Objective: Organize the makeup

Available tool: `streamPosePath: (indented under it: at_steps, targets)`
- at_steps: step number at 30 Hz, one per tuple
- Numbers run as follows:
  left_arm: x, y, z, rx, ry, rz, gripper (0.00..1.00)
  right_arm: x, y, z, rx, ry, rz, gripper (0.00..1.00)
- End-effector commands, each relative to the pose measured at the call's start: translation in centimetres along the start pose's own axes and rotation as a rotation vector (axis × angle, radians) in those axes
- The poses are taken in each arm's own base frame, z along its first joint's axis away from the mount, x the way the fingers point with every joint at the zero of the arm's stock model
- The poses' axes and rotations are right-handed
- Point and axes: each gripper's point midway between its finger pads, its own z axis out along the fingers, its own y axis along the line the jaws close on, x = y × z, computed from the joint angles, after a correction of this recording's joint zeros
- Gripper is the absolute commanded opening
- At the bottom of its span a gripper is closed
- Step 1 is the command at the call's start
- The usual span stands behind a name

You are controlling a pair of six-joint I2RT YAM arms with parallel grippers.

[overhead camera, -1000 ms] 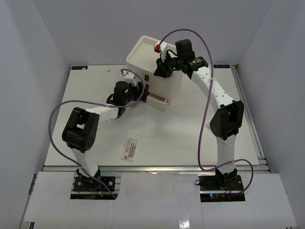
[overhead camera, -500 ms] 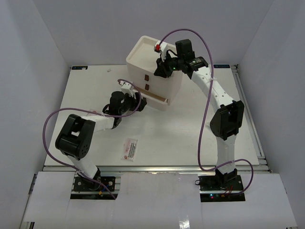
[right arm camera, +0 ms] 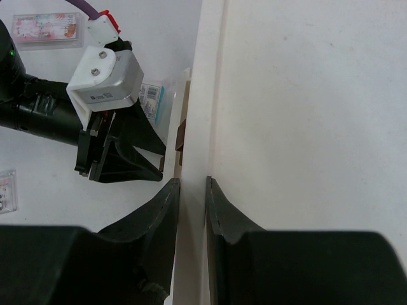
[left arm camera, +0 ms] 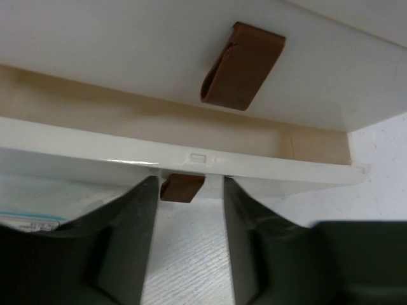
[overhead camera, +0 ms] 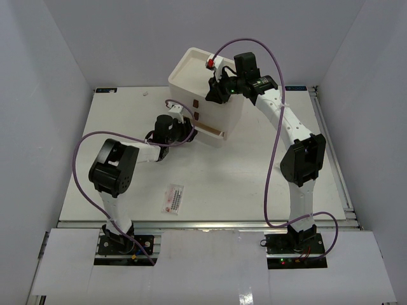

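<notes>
With the left hand (left arm camera: 190,183) apart astride the pull tab (left arm camera: 182,189) of the bottom drawer (left arm camera: 267,170) and the right hand (right arm camera: 193,184) clamped on the rim of the cream box (overhead camera: 191,68), pinch squarely and pull level, ready for the sachet (overhead camera: 173,198) lying well apart on the table (overhead camera: 254,181)

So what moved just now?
The left gripper backed away from the open bottom drawer of the box, then came forward again; its open fingers now flank the brown pull tab. The right gripper stayed clamped on the box rim, and the sachet on the table didn't move.
</notes>
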Motion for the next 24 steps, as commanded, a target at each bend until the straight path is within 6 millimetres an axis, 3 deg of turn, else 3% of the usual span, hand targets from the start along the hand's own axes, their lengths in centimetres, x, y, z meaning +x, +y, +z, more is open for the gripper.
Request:
streamPosePath:
  at_steps: [1,14,24]
  targets:
    - [-2.0,0.0,0.9,-0.007,-0.04,0.015,0.47,2.6,5.3,1.0,-0.176,0.083,0.137,0.2]
    - [-0.9,0.2,0.4,-0.018,-0.029,-0.02,0.15,2.8,5.3,0.9,-0.169,0.088,0.135,0.2]
    - [0.1,0.0,-3.5,-0.046,-0.037,-0.029,0.04,3.0,5.1,0.7,-0.155,0.097,0.131,0.2]
